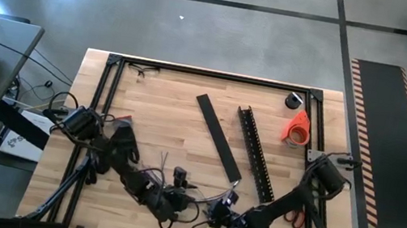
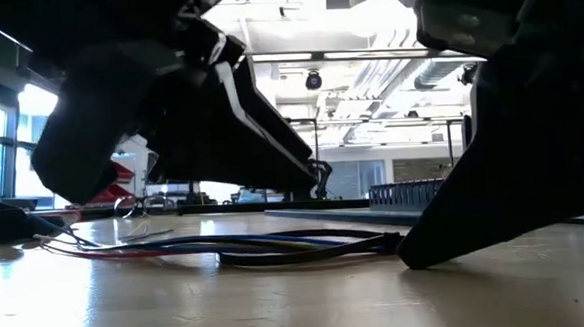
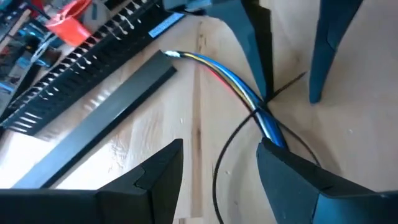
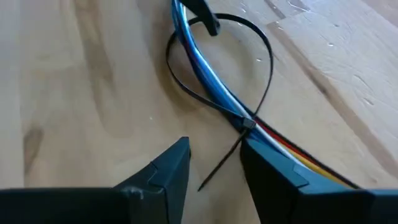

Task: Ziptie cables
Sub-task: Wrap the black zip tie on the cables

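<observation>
The pale wooden plank surface (image 1: 153, 122) carries a flat black strip (image 1: 218, 137), a long black slotted channel bar (image 1: 254, 153), an orange tape roll (image 1: 297, 128) and the thin multicoloured cables (image 4: 205, 74).

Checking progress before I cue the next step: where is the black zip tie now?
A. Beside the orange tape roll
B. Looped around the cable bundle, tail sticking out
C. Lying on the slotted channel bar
B: in the right wrist view the zip tie loops around the cables, its tail free.
</observation>
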Controlling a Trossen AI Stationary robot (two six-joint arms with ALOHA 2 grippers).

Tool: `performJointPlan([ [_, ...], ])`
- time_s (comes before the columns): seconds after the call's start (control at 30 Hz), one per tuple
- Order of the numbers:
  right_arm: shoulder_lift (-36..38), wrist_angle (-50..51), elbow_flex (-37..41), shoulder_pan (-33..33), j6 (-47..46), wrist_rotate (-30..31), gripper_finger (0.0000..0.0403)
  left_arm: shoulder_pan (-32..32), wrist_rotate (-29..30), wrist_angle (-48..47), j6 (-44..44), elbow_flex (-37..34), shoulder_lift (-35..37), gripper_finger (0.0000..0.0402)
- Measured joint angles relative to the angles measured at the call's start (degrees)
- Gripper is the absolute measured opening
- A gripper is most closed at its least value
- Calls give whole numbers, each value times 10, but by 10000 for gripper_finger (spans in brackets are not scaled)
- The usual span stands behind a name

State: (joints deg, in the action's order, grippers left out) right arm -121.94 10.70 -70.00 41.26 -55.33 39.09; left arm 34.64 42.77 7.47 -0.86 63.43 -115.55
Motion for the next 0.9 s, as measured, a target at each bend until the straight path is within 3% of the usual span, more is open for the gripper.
performJointPlan([
  [0.2,-8,3,0,6,-1,35,68,7,4,2,-27,0,0,184],
  [0.37,-8,3,0,2,33,29,6,7,2,1,-44,0,0,184],
  [0.5,-9,10,-1,6,53,54,2,7,-4,4,-50,0,0,184],
  [0.7,-11,65,-37,16,118,138,0,7,-10,38,-17,0,0,184],
  [0.9,-10,71,-80,34,302,213,0,6,13,83,44,0,0,184],
])
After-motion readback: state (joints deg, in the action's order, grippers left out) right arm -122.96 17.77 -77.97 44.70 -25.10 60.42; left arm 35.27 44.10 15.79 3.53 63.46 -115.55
